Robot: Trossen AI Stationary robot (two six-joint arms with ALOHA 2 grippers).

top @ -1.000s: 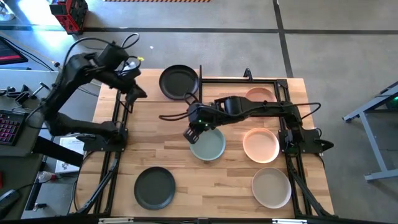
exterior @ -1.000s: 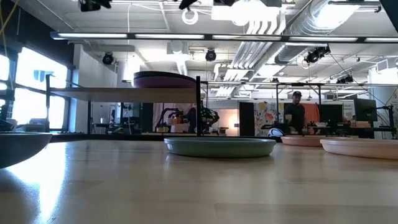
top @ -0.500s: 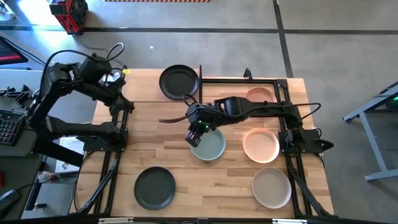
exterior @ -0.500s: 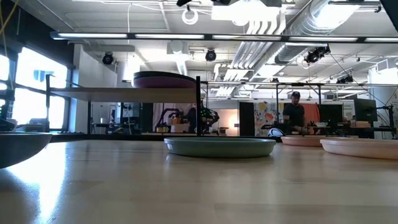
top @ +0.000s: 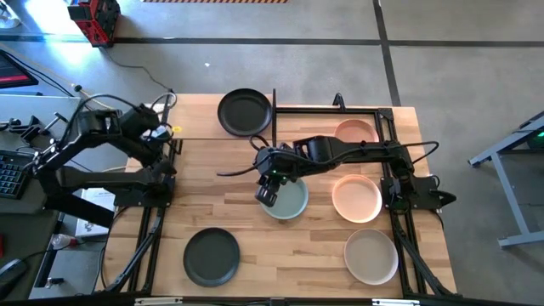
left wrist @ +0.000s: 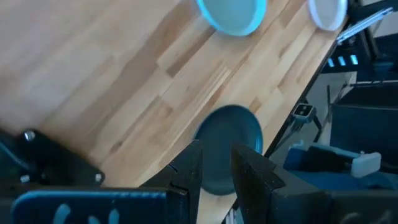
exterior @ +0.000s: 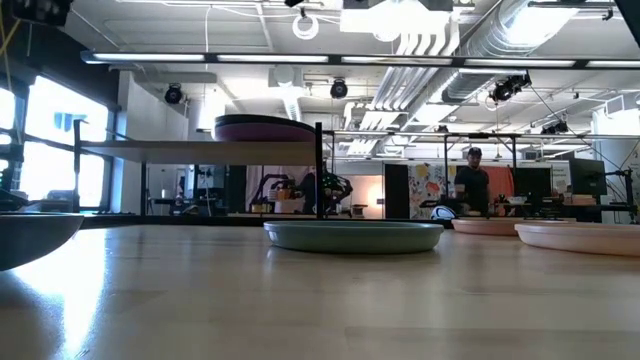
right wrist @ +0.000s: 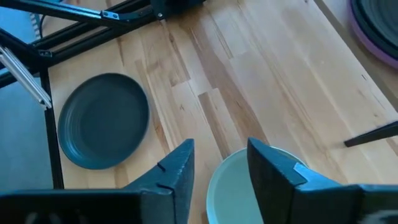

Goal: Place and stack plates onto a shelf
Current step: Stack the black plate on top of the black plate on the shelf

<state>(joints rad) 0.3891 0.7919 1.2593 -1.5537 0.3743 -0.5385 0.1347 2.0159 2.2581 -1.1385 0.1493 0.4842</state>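
Observation:
The shelf (exterior: 200,150) stands at the table's far left, with a purple plate (exterior: 265,128) on it and a black plate (top: 245,112) on top of that one. The sage green plate (top: 287,200) lies flat mid-table. My right gripper (top: 270,192) hovers open above its left rim, and the plate (right wrist: 245,186) shows between and beyond the fingers. My left gripper (top: 160,143) is open, above the table's left frame rail. A dark grey plate (top: 212,256), a peach plate (top: 356,198) and a beige plate (top: 371,256) lie flat on the table.
Another peach plate (top: 355,129) lies at the far right, partly under my right arm. Black frame rails (top: 157,221) run along the table's left and right sides. Bare wood (top: 212,187) lies between the shelf and the dark grey plate. A person (exterior: 475,185) stands far off in the room.
My left arm has drawn back from the shelf toward the table's left edge and folded in lower. My right gripper has shifted a little toward the near edge over the sage green plate's left rim. No plate has moved.

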